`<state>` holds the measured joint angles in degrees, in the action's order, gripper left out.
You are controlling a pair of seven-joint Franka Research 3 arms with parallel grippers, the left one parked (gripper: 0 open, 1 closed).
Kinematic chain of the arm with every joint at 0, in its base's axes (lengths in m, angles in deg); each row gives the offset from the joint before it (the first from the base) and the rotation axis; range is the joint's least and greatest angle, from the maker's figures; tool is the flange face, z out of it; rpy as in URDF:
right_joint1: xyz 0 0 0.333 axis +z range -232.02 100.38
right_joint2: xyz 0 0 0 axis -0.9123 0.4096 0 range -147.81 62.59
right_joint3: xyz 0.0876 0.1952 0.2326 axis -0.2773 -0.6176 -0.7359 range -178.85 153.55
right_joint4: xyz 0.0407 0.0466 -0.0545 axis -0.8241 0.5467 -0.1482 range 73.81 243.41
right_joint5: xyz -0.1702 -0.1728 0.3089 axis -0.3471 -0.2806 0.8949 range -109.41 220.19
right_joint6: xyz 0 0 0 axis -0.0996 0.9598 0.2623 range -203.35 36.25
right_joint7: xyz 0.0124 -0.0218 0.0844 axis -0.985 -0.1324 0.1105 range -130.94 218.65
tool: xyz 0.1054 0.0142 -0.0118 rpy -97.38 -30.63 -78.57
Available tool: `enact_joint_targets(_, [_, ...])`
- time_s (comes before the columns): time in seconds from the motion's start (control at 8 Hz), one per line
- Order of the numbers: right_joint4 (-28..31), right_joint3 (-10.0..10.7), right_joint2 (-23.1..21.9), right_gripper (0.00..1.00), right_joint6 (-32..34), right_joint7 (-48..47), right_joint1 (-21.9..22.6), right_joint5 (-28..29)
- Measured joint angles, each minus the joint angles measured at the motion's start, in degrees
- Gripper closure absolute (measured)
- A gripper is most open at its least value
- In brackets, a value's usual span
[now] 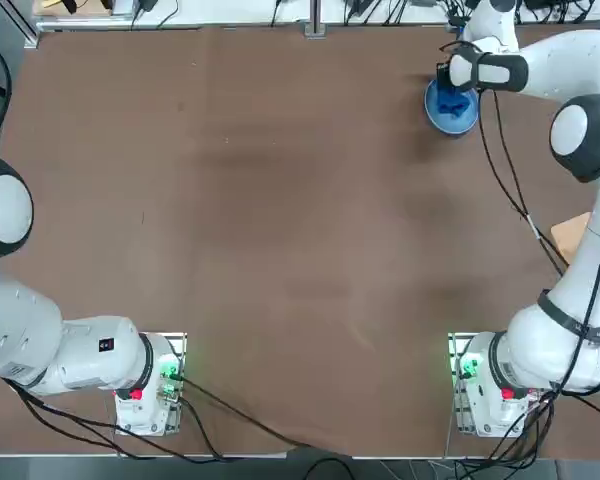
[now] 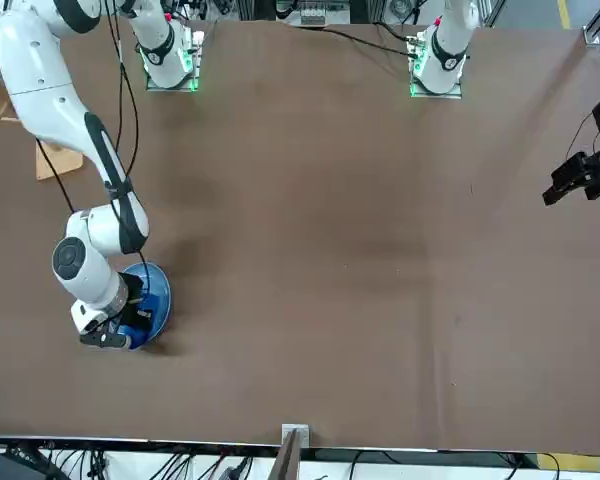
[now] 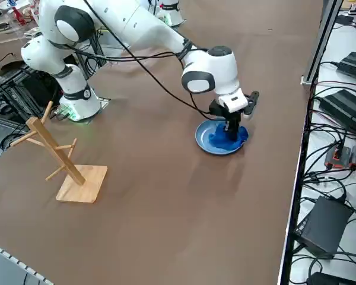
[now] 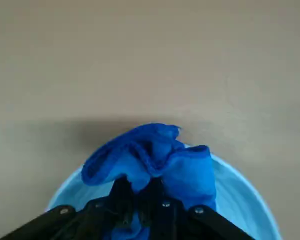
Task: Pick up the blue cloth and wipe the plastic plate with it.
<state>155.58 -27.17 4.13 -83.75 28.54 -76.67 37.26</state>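
The plastic plate (image 3: 203,140) is a small light-blue round dish at the table's far right corner, also seen in the top view (image 1: 458,124) and the front view (image 2: 158,285). The blue cloth (image 4: 155,155) lies bunched on the plate, a darker blue than the dish (image 4: 240,195). My right gripper (image 4: 140,200) is shut on the blue cloth and presses it down onto the plate; in the side view the gripper (image 3: 230,129) stands upright over the cloth (image 3: 222,139). In the top view the wrist hides most of the cloth (image 1: 450,103).
A wooden peg rack (image 3: 62,160) on a square base stands on the table near the right arm's base, and its base shows at the right edge of the top view (image 1: 572,235). The table's far edge (image 1: 380,28) runs close behind the plate.
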Motion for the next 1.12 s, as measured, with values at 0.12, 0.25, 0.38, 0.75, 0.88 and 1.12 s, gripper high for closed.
enact_joint_targets(0.12, [0.1,-0.3,-0.1,0.93,0.5,0.7,-1.0,0.0])
enact_joint_targets(0.25, [0.2,-0.5,-0.2,0.93,1.1,0.9,-1.6,0.0])
enact_joint_targets(0.38, [0.5,-0.5,-0.5,0.93,2.0,0.9,-1.9,0.0])
enact_joint_targets(0.75, [0.9,-0.6,-2.2,0.93,10.8,-3.1,-1.5,0.0])
enact_joint_targets(0.88, [1.3,-0.6,-2.8,0.93,12.9,-5.5,-0.4,0.0])
enact_joint_targets(1.12, [1.8,-0.5,-3.3,0.93,14.6,-10.3,2.7,0.0])
